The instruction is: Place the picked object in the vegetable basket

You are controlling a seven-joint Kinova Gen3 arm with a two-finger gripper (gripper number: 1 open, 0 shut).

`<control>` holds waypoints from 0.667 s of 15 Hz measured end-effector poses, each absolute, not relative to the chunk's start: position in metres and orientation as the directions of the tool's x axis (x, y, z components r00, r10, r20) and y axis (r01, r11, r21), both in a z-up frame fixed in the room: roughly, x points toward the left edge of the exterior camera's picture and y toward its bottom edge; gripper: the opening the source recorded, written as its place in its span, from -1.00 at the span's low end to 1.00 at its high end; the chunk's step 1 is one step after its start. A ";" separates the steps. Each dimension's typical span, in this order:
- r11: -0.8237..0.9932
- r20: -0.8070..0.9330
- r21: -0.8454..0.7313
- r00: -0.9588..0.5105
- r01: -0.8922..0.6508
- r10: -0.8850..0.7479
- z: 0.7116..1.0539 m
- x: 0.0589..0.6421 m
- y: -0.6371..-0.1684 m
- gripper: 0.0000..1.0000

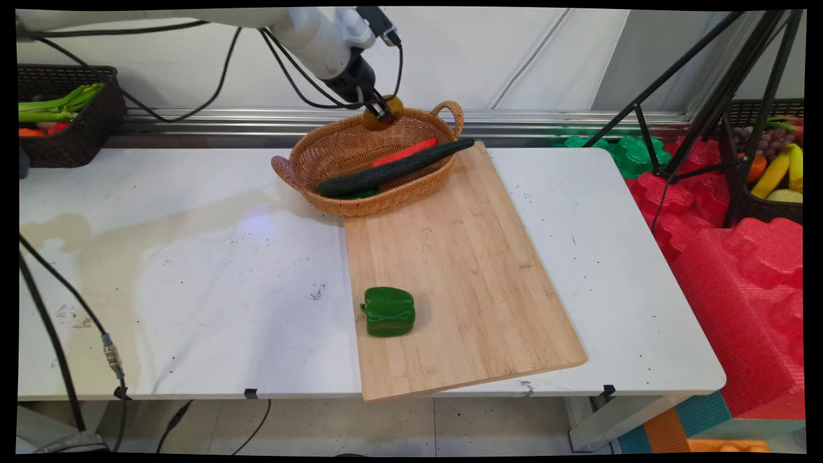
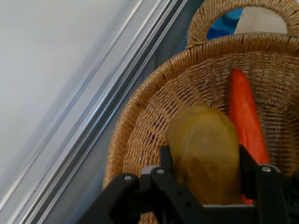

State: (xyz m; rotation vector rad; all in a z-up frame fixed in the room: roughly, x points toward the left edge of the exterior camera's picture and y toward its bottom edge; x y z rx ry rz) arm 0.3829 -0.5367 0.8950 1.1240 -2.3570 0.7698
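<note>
My gripper (image 1: 382,114) is shut on a yellow-brown potato (image 1: 382,117), holding it just above the far rim of a wicker basket (image 1: 334,154). The hand view shows the potato (image 2: 205,154) clamped between both fingers (image 2: 166,161), with the basket (image 2: 154,116) below. Inside the basket lie a red carrot (image 1: 406,152) and a long dark green cucumber (image 1: 392,168) whose tip pokes over the right rim. The carrot (image 2: 245,112) lies right beside the potato in the hand view.
A wooden cutting board (image 1: 456,270) lies right of centre, with a green bell pepper (image 1: 388,312) near its front left corner. A dark basket of vegetables (image 1: 64,119) stands at the back left. A black tripod (image 1: 701,109) and a fruit basket (image 1: 771,167) stand off the table's right.
</note>
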 end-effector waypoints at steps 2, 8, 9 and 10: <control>0.523 0.571 -0.292 -0.584 -0.801 -0.576 0.885 0.381 -0.547 -1.00; 0.525 0.564 -0.267 -0.573 -0.808 -0.595 0.859 0.374 -0.575 -1.00; 0.525 0.561 -0.262 -0.571 -0.810 -0.600 0.855 0.374 -0.579 -1.00; 0.525 0.559 -0.260 -0.569 -0.811 -0.602 0.853 0.373 -0.581 -1.00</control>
